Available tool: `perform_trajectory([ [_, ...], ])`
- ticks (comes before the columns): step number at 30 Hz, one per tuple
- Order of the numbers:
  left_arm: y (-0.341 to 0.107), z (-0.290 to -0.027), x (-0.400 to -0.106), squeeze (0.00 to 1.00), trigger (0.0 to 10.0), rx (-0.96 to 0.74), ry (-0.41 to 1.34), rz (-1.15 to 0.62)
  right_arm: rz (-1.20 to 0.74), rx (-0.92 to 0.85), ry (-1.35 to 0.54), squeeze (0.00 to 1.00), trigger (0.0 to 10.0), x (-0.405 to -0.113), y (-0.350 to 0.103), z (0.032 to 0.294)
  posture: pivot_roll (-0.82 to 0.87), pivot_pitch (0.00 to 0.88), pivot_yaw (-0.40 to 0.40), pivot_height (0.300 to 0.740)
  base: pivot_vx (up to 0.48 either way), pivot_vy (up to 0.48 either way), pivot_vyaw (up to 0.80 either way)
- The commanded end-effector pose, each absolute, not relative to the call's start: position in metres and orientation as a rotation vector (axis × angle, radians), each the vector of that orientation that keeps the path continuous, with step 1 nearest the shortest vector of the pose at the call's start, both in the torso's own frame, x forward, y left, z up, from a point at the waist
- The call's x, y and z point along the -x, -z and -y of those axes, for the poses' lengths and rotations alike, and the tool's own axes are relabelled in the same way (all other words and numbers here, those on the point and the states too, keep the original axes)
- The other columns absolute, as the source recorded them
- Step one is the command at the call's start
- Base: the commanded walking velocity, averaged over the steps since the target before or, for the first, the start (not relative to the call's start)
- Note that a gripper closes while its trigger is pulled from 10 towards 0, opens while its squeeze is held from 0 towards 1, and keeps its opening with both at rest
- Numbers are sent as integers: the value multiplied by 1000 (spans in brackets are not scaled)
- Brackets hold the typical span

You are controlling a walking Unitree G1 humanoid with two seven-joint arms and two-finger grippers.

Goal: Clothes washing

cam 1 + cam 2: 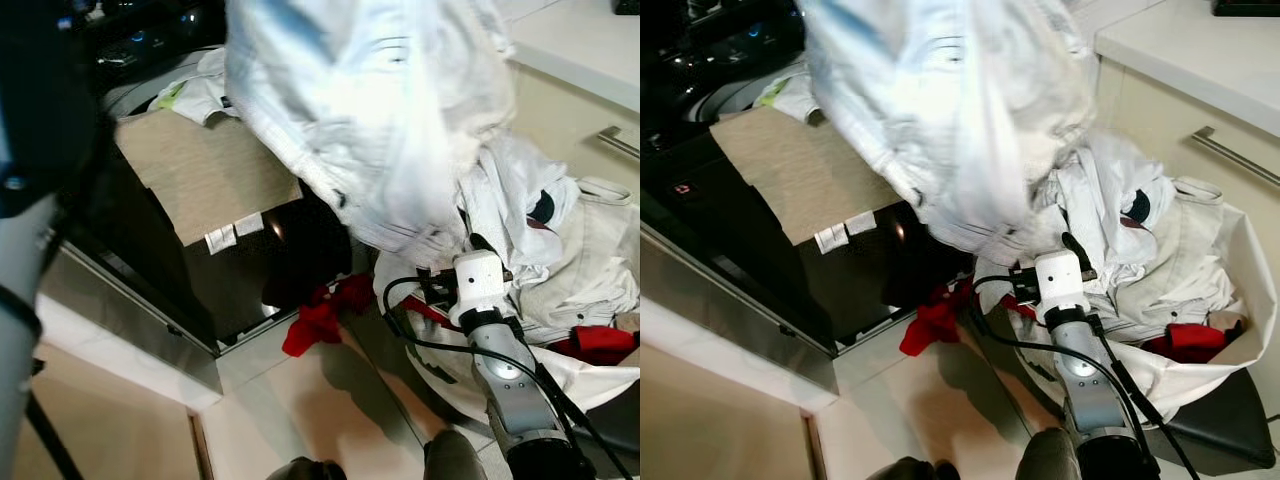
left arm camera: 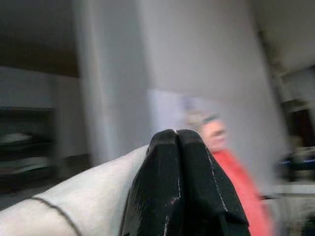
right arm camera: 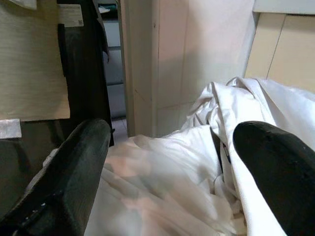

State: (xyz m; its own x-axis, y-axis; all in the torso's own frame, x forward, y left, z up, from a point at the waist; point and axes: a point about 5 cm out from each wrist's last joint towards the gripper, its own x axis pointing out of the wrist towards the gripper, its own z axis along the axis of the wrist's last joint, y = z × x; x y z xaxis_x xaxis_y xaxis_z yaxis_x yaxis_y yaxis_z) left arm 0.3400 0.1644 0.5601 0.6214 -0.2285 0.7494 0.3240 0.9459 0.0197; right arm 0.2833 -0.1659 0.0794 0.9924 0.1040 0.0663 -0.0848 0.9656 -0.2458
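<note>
A big white garment (image 1: pixel 370 110) hangs blurred high in front of me, between the washer and the basket. In the left wrist view my left gripper (image 2: pixel 176 137) is shut, with white cloth (image 2: pixel 88 201) pinched under its fingers. My right gripper (image 1: pixel 455 255) hovers open just over the pile of white clothes (image 1: pixel 560 250) in the white laundry basket (image 1: pixel 1250 350). Its two fingers stand wide apart above the folds (image 3: pixel 172 142), touching nothing. White and green clothes (image 1: pixel 190 95) lie in the washer's open front.
The black washer (image 1: pixel 250 270) stands at left with a tan panel (image 1: pixel 200 170) across it. A red garment (image 1: pixel 320 315) lies on the pale floor by its base, and more red cloth (image 1: pixel 600 342) sits in the basket. A cream cabinet with a metal handle (image 1: pixel 620 143) rises at right.
</note>
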Motion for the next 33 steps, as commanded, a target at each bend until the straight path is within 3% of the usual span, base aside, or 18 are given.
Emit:
perform_trajectory([
  [1,-578,-187,-322,0,0,96,239,937,91,221,-116,0,10000,-289,-84,159,-181,0,197,740,0,0,800],
  [8,-542,-217,-343,0,0,23,146,829,158,175,-94,0,10000,-306,-110,168,-157,0,158,740,0,0,796],
  [11,-507,-229,-362,0,0,2,111,730,197,182,-83,0,10000,-314,-125,176,-145,0,127,740,0,0,788],
  [15,-486,-231,-373,0,0,3,113,672,220,186,-85,0,10000,-318,-134,179,-138,0,115,740,0,0,788],
  [23,-364,-196,-415,0,0,33,302,356,257,217,-85,0,10000,-328,-153,183,-130,0,97,740,0,0,773],
  [28,-310,-177,-421,0,0,85,388,235,262,225,-72,0,10000,-330,-156,185,-125,0,88,740,0,0,295],
  [33,-237,-173,-414,0,0,-2,395,106,264,239,-90,0,10000,-330,-155,181,-129,0,84,740,0,0,0],
])
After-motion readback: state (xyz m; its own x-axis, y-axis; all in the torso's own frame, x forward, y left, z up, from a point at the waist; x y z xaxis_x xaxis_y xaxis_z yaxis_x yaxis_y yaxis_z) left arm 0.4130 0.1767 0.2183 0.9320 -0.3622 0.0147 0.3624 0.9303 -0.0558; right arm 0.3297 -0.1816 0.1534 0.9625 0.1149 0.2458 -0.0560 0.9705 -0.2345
